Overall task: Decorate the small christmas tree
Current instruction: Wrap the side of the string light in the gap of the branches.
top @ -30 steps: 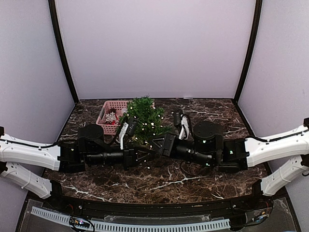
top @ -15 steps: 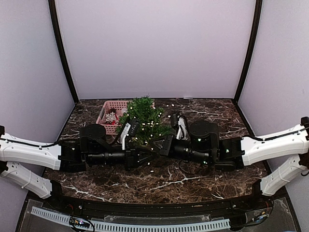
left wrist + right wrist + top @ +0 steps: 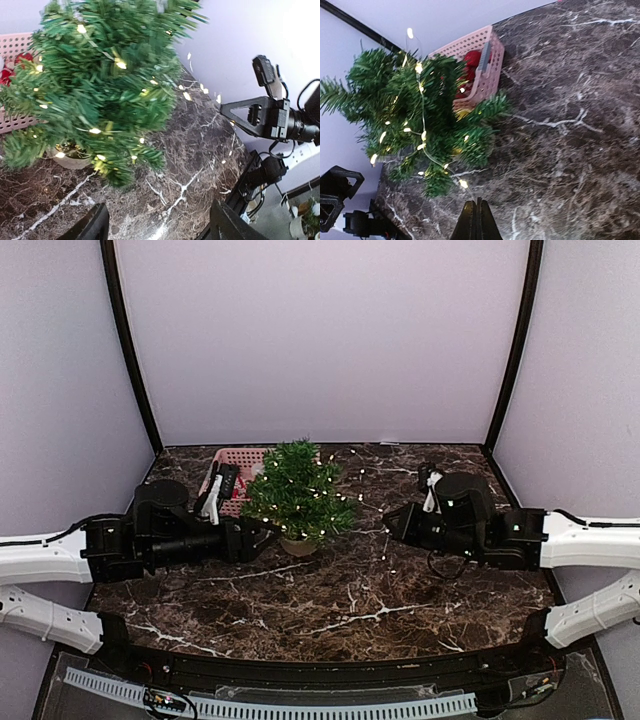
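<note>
Both arms have drawn back from the middle of the top view, where their tips met in front of the tree a second ago. The pot they covered now shows.

At the left of the top view, the left gripper [image 3: 268,531] is well above the marble table [image 3: 330,610], its tip pointing right and just beside the pot. Its jaws were together and now stand well apart. In its wrist view the two dark fingers sit at the lower edge, with bare table between them.

Up and left of centre, a pink basket [image 3: 240,453] stands at the back of the table with red ornaments [image 3: 471,59] inside. It is just behind and left of the tree.

The small christmas tree [image 3: 297,495] stands upright at centre in its tan pot [image 3: 298,546]. A lit light string [image 3: 422,135] is draped over its branches, and a few bulbs [image 3: 389,540] hang in the air to its right.

Right of centre, the right gripper [image 3: 392,521] points left toward the tree, apart from it, jaws pressed together. A thin strand of the string runs toward its tips in the right wrist view. Whether the strand is pinched I cannot tell.
</note>
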Robot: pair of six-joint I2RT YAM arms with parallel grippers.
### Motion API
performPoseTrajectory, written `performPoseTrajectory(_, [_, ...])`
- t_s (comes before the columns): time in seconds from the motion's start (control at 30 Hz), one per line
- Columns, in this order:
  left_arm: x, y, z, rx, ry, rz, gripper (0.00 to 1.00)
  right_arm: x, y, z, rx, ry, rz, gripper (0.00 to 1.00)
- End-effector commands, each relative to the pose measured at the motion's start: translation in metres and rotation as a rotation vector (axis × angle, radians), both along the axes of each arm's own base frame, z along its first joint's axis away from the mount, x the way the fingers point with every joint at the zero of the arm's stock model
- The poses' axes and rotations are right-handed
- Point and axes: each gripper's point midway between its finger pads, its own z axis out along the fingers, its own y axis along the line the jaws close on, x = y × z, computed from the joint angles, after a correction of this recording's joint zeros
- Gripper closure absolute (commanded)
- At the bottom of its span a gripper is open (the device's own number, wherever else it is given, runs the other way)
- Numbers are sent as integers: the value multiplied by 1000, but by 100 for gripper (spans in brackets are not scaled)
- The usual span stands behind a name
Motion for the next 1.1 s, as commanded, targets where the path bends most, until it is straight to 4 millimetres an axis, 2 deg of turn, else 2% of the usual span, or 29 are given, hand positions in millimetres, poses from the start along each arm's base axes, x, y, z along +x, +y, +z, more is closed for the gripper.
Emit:
performPoseTrajectory(0.0, [18,1,9,-29,17,43,26,22,-37,-3,-117,-39,-60,100])
performPoseTrajectory(0.03, [23,-1,7,-18,15,45,23,28,-42,-2,-127,-43,-70,100])
performPoseTrajectory(0.07, [26,-4,13,-28,5,47,22,32,-46,-1,-131,-46,-77,100])
performPoseTrajectory(0.17, [41,-7,7,-13,28,61,20,44,-50,3,-128,-56,-82,100])
performPoseTrajectory(0.37, [49,-19,6,-24,31,36,24,52,-38,9,-116,-67,-49,100])
performPoseTrajectory(0.5, [54,-19,-3,-22,55,38,36,54,-34,8,-110,-64,-44,100])
performPoseTrajectory(0.63, [59,-17,-11,-18,74,50,55,54,-36,11,-107,-65,-51,100])
performPoseTrajectory(0.77, [61,-15,-13,-21,69,59,76,53,-42,15,-122,-68,-68,100])
performPoseTrajectory(0.83, [64,-11,-13,-22,61,75,90,53,-47,16,-140,-68,-81,100])
performPoseTrajectory(0.9, [67,-4,-11,-27,54,93,98,52,-55,15,-169,-64,-101,100])
performPoseTrajectory(1.07, [73,13,-8,-21,29,120,100,51,-85,5,-238,-33,-166,100])
